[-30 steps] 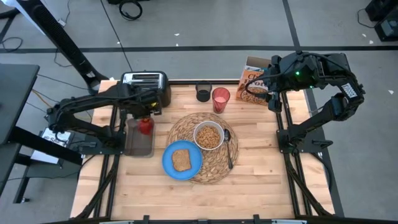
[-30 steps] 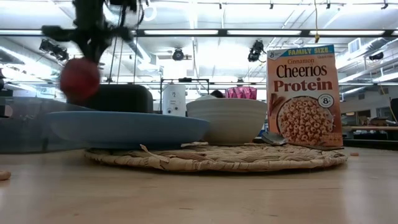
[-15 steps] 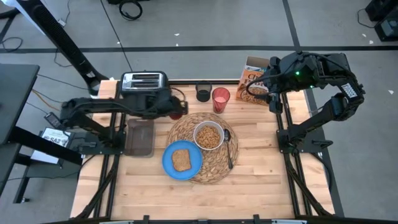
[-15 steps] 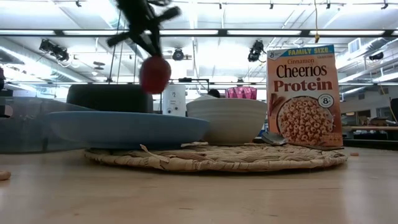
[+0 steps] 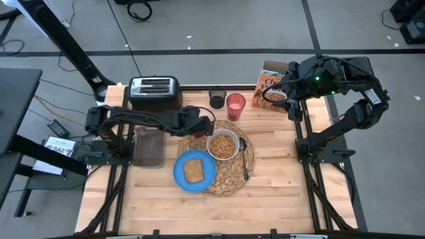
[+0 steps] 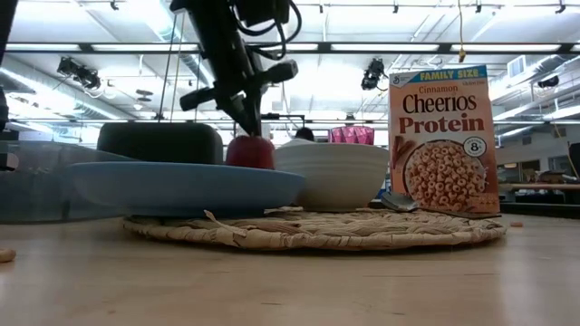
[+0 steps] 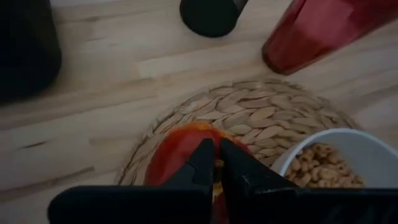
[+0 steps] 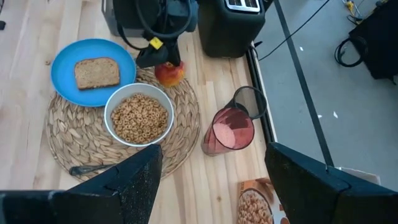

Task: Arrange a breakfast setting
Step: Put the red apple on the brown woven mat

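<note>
The red apple is at the far-left rim of the round straw placemat, and my left gripper is shut on it from above. On the mat are the blue plate with the toast slice, the white bowl of cereal rings and the dark spoon. The translucent red cup stands on the table beyond the mat. My right gripper is open and empty, high over the back right corner. My left gripper pinches the apple at its top, the two fingers nearly together over the stem hollow. The fingers come from above, slanting from the table's left. The apple hangs upright below them; the plate hides its underside, so I cannot tell whether it rests on the mat.
A black toaster stands at the back left and a small black cup beside the red cup. A cereal box stands at the back right. A clear plastic container lies left of the mat. Bare wood shows at the table's near side.
My left gripper has carried the apple from above the clear container toward the table's right, past the toaster, and down to the placemat's far-left rim. It has stayed shut on the apple throughout.
</note>
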### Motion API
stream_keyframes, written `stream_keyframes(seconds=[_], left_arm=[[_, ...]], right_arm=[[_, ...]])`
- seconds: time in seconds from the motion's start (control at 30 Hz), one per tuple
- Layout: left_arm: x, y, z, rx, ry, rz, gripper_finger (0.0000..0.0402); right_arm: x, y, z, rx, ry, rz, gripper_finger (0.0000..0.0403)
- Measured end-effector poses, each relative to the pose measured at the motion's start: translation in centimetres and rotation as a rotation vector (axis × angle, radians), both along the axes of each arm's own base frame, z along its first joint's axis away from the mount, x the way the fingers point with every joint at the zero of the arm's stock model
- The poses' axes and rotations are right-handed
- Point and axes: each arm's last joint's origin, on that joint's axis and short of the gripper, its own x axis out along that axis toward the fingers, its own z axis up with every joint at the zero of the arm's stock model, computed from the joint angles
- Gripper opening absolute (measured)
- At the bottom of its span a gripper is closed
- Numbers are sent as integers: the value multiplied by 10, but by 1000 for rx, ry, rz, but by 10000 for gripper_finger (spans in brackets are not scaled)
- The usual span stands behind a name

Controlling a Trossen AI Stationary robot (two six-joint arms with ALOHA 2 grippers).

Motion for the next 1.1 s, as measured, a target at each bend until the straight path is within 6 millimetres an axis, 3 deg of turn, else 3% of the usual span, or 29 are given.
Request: stream_keyframes(seconds=[0.27,1.1], left_arm=[[1,-2,-17,-12,87,16,20],[-5,-17,-23,-23,116,32,44]], right_arm=[[0,0,0,0,0,0,289],[0,0,0,7,-4,-16,293]])
